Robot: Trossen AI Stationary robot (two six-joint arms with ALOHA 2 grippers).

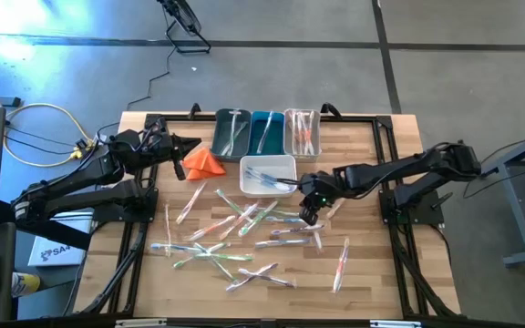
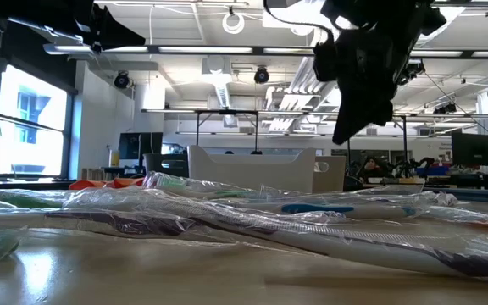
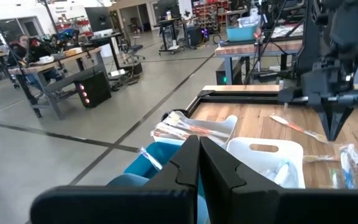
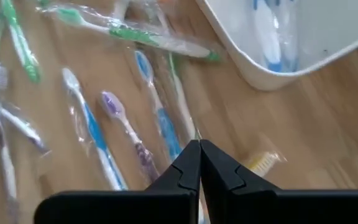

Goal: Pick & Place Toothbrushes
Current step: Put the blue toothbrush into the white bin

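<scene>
- Closest to the low cam we saw wrapped toothbrushes (image 2: 252,224) lying across the wood table (image 1: 372,273), clear plastic crinkled over them.
- From above, the toothbrushes were scattered loose over the table's middle & near half, several crossing each other; one orange-handled one (image 1: 340,264) lay apart toward the right side.
- White bin (image 1: 267,173) sat mid-table w/ a few blue-handled brushes inside.
- Behind it, at the far edge, we noted three bins in a row: dark green bin (image 1: 232,132), blue bin (image 1: 266,132), clear bin (image 1: 302,133), each w/ brushes in it.
- Right gripper (image 1: 310,211) hung over the pile just right of the white bin, fingers pressed together, nothing betw. them; its wrist cam showed blue, purple & green brushes (image 4: 160,121) on the wood below.
- Left gripper (image 1: 190,144) was up near the far-left corner, beside the orange folded cloth (image 1: 202,160), fingers closed to a narrow slit, empty.
- Left wrist cam looked past its own fingers (image 3: 188,165) at the bins & the right arm (image 3: 328,68) beyond.
</scene>
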